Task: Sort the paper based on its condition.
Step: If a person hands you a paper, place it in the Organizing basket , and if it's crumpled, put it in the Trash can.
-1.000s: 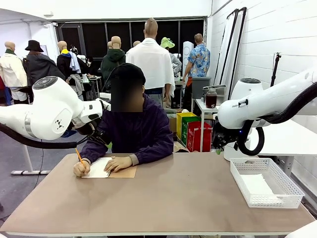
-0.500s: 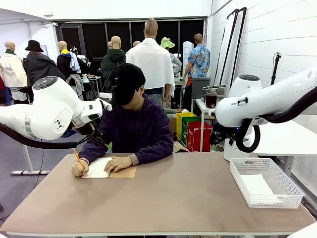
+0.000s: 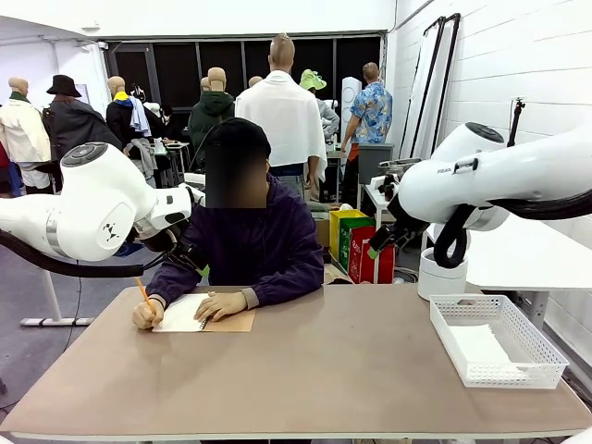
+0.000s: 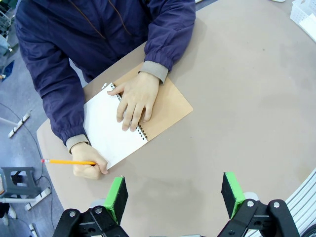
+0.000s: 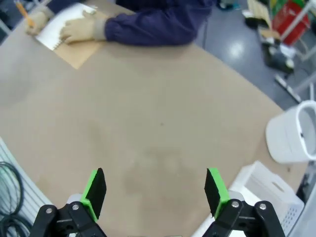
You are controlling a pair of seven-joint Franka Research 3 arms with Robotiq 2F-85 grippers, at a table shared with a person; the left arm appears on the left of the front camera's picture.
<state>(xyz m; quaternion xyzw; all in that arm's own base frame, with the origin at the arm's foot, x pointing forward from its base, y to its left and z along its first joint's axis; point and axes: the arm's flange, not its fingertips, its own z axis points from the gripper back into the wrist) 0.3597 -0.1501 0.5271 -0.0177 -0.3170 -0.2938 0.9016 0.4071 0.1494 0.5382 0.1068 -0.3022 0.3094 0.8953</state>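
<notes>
Front view: right arm (image 3: 490, 176) lifted, swung leftward; right pincer (image 5: 155, 190), left pincer (image 4: 174, 190) released (jaws wide).

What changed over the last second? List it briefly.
The right arm rose and swung slightly leftward, its fingers open, holding nothing. Unchanged: the left arm, the person writing in the notepad, the paper in the white mesh tray.
</notes>
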